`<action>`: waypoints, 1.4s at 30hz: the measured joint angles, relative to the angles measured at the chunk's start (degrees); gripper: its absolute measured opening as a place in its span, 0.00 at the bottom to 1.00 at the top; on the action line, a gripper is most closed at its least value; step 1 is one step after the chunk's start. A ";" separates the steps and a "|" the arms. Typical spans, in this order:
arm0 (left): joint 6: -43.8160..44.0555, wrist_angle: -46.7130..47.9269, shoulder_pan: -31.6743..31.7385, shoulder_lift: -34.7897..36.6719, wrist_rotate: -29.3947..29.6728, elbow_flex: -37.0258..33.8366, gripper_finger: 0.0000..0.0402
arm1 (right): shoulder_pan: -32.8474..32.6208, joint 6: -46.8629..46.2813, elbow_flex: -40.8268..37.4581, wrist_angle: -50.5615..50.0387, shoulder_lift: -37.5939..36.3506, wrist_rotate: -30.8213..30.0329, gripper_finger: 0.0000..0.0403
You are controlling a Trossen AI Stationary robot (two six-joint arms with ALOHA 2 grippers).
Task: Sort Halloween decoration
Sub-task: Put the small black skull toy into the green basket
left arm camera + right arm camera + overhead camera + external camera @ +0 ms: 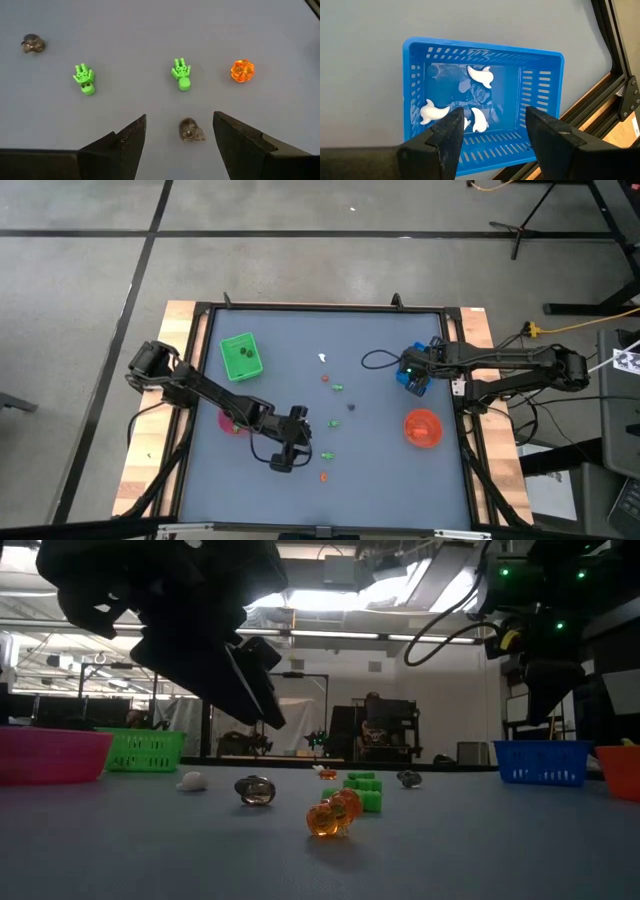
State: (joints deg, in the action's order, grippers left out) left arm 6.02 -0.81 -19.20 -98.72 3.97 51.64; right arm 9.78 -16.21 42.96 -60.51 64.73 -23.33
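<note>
Spread wide and empty, your left end effector (pixel 179 137) is hovering over the grey counter (pixel 380 470), its dark wedge-shaped fingers (pixel 125 145) straddling a small dark, glossy figure (pixel 191 130) that is lying between them. Just beyond it, two bright green skeleton-shaped figures (pixel 181 75) and (pixel 84 79) are lying apart from each other, a translucent orange faceted pumpkin (pixel 242 70) is sitting to one side, and a second dark figure (pixel 33 43) is resting well off.

Your right end effector (pixel 492 132) is hanging parted and empty above the blue slatted plastic basket (pixel 540 80), where smooth white ghost shapes (pixel 481 75) are already lying on the floor. A green slatted tray (pixel 239 356), a pink bowl (pixel 50 755) and an orange bowl (pixel 422 427) are standing at the counter's edges.

From here, you are likely facing a slippery pick: the dark figure looks rounded, hard and shiny, so a close that lands off-centre could squirt it sideways across the smooth counter. Descending too low could drive the fingertips into the surface. The nearest green figure is lying close enough that a sweep could knock it astray or trap it alongside.
</note>
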 joint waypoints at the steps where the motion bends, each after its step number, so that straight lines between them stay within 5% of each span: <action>1: 0.00 -0.07 0.00 0.00 0.00 0.00 0.53 | 0.00 0.00 0.00 0.00 0.00 0.00 0.52; 26: 0.04 -6.51 -1.97 -9.73 -0.41 0.04 0.52 | -0.04 0.00 0.02 0.51 0.02 0.46 0.52; 42: 0.07 -6.53 -1.99 -9.77 -0.57 0.04 0.33 | 0.00 0.00 0.02 0.50 0.02 0.46 0.52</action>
State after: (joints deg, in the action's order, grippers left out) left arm 6.09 -7.33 -21.19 -108.49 3.40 51.68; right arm 9.78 -16.21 42.98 -60.01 64.75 -22.87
